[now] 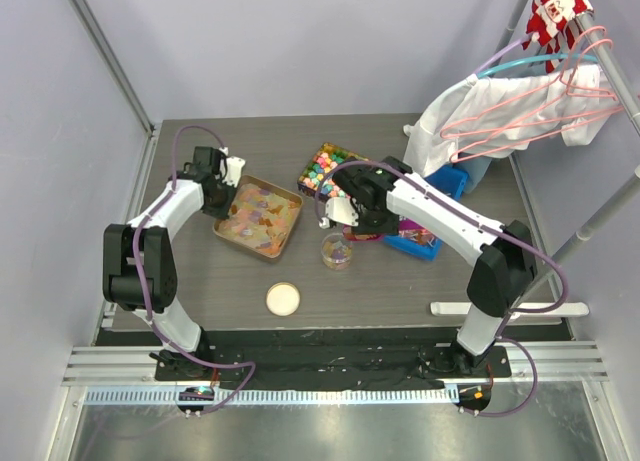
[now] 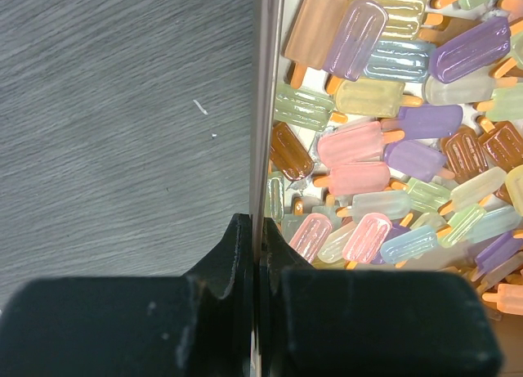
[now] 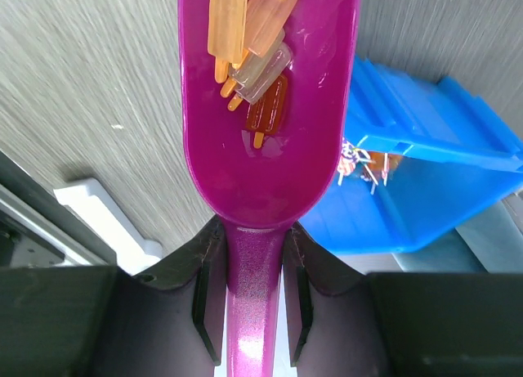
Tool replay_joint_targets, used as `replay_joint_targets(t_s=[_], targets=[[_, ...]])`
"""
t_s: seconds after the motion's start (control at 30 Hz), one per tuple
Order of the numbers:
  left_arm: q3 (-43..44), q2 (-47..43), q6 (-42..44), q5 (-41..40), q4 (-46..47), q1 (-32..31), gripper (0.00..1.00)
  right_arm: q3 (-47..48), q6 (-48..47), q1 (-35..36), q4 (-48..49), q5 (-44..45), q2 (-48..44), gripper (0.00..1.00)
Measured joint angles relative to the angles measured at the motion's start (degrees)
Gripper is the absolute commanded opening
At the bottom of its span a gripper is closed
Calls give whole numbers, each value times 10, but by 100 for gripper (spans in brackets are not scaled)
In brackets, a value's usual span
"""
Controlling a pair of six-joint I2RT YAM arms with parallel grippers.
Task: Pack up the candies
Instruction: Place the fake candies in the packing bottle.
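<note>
The candies (image 2: 368,148) are small popsicle-shaped gummies in pink, purple, green, orange and pale tones, heaped in a square metal tray (image 1: 292,231). My left gripper (image 1: 228,181) is shut on the tray's rim (image 2: 263,107), one finger (image 2: 237,254) outside and one inside. My right gripper (image 1: 345,213) is shut on the handle of a magenta scoop (image 3: 270,148). The scoop holds several orange, pale and brown candies (image 3: 253,50) above the table. A small clear cup (image 1: 337,251) with a few candies stands just in front of the right gripper.
A second tin of bright round sweets (image 1: 325,171) stands behind the right gripper. A blue bin (image 1: 428,236) lies to its right, also in the right wrist view (image 3: 425,164). A round cream lid (image 1: 283,299) lies near the front. White cloth on pink hangers (image 1: 500,111) hangs at back right.
</note>
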Motion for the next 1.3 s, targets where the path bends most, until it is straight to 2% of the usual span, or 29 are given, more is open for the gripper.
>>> replay_joint_targets(t_s=[0.8, 1.1, 1.3], targets=[[0, 0, 0, 0, 0, 2, 0, 13, -3, 64, -26, 110, 39, 1], [0, 0, 0, 1, 0, 2, 0, 14, -6, 82, -26, 180, 43, 1], [0, 0, 0, 1, 0, 2, 0, 57, -15, 91, -27, 190, 44, 1]])
